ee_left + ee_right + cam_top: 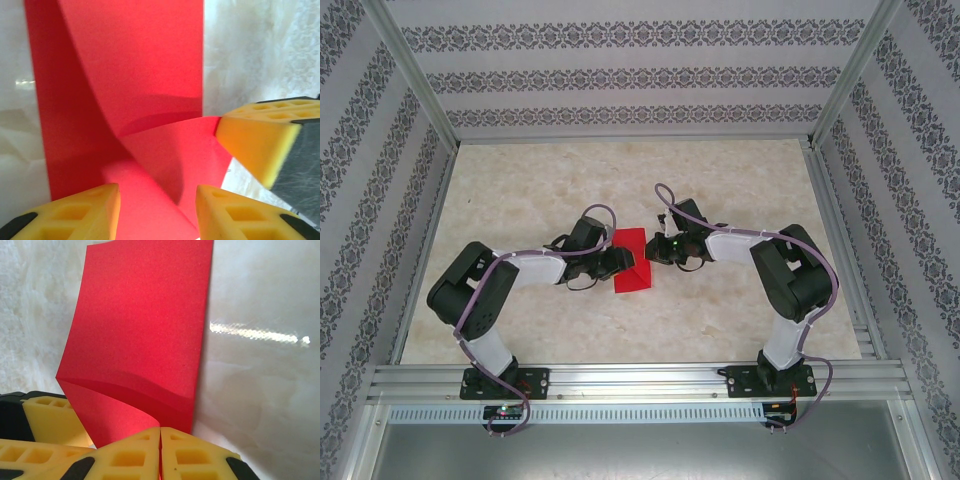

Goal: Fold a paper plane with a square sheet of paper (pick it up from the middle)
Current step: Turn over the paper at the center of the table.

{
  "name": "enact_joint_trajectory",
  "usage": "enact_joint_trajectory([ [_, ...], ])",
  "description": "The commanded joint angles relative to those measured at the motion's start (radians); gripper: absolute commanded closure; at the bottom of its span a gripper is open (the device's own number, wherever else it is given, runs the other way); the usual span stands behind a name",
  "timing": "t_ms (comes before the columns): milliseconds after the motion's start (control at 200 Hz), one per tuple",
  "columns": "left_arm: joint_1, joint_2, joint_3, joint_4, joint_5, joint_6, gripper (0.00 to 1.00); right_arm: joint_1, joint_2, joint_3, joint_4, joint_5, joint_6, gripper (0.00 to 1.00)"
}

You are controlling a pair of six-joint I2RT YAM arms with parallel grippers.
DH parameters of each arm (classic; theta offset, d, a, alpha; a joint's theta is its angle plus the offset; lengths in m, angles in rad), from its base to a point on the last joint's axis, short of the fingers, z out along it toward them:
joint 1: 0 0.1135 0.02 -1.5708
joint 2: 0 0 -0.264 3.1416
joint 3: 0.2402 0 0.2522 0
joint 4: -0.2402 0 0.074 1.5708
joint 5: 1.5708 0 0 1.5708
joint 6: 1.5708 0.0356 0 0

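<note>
the square sheet of paper (631,261), where is it?
– mid tabletop (720,190), between the arms, its right part curled up.
and the pincers?
– right pincer (160,450) pinches that curled part; left pincer (157,202) gapes over the sheet.

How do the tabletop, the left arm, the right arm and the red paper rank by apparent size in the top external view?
1. tabletop
2. left arm and right arm: these look alike, so they are not ranked against each other
3. red paper
</note>
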Motion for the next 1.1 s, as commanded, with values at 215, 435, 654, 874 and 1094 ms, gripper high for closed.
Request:
enact_joint_trajectory([
  [215,-0.002,0.057,0.035,0.087,0.023,-0.006,0.67,-0.009,-0.016,-0.013,0.031,-0.014,0.02,0.86],
  [435,-0.002,0.07,0.038,0.113,0.011,0.024,0.88,-0.026,-0.165,-0.061,-0.004,0.062,0.038,0.48],
  [654,-0.004,0.048,0.066,0.076,-0.022,0.111,0.98,-0.037,-0.365,-0.103,-0.132,0.262,0.019,0.24],
  [874,-0.023,-0.075,0.165,-0.231,-0.128,0.249,0.98,-0.053,-0.523,-0.144,-0.22,0.416,0.002,0.13],
  [1094,-0.089,-0.136,0.402,-0.759,-0.483,0.428,0.98,-0.105,-0.675,-0.212,-0.246,0.45,0.001,0.1],
])
